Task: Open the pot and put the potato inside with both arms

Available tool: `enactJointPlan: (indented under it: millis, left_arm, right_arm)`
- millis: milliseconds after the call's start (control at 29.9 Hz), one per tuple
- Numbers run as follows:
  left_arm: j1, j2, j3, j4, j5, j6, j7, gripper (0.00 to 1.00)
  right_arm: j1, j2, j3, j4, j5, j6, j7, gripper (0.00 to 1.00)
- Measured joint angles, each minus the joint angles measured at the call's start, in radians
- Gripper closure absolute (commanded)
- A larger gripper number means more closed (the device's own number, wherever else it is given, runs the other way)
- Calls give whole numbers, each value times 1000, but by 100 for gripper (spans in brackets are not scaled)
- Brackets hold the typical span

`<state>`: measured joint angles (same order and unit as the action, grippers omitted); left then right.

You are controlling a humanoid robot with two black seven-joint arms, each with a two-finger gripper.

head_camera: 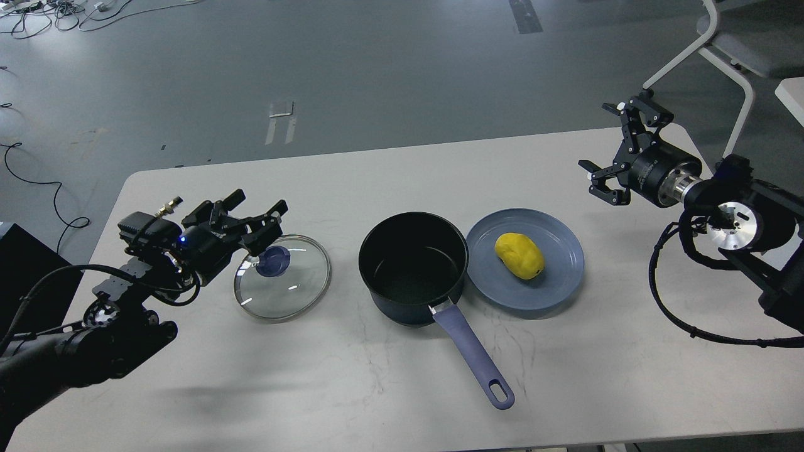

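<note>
A grey floor with loose cables and a white chair frame lies behind a pale table (352,182), where the work stands. The pot (413,267) sits uncovered and looks empty, its long handle (472,355) running toward the near edge. Its glass lid (282,278) lies flat on the table, well to the left of the pot.

The left gripper (254,220) hovers over the lid's purple knob (274,260), its jaws pointing level past it. The jaws stand wide apart and appear to hold nothing, though whether a finger touches the knob cannot be told from here.

The right gripper (612,147) hangs in the air at the table's far right, jaws spread wide and empty. The potato (519,255) lies on a blue plate (553,285), well below and to the left of those jaws, and the plate touches or nearly touches the pot's right side.

The potato looks smooth, rounded and light, probably firm, so it could roll or squirt out of a skewed pinch. The surest hold, as I judge it, is across its narrower middle, with the fingers closing from above. The lift into the pot is then short, since the rim is just beside the plate. The glass lid is fragile and best left lying where it is.
</note>
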<state>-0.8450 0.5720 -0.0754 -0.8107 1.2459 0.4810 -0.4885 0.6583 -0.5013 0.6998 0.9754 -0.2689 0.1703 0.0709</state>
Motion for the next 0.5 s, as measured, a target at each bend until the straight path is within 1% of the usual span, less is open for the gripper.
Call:
enactJointPlan:
  millis: [33, 201, 267, 301, 334, 368, 435, 501]
  left_arm:
    - [-27, -2, -1, -7, -63, -15, 0, 2]
    - [-154, -34, -20, -24, -527, -212, 0, 2]
    - [-185, -40, -30, -25, -710, -272, 2, 2]
    - [-198, -43, -41, -25, -819, -304, 17, 2]
    - [-209, -45, -55, -26, -893, -330, 43, 2]
    - [-213, -47, -79, -26, -942, -357, 78, 2]
    - [-214, -52, -153, -26, -1052, -435, 181, 2]
    - [-203, -55, -230, -29, -1090, -516, 253, 2]
  right_arm:
    - [9, -15, -18, 21, -59, 0, 14, 0]
    - [79, -113, -193, 137, -423, 0, 110, 0]
    - [112, -151, -267, 160, -552, -1, 139, 0]
    - [130, -169, -304, 169, -622, -2, 153, 1]
    - [144, -182, -333, 175, -680, -3, 166, 1]
    - [155, -191, -355, 179, -731, -7, 180, 1]
    - [167, -203, -400, 187, -856, -29, 210, 1]
    - [171, -204, -436, 189, -963, -66, 228, 2]
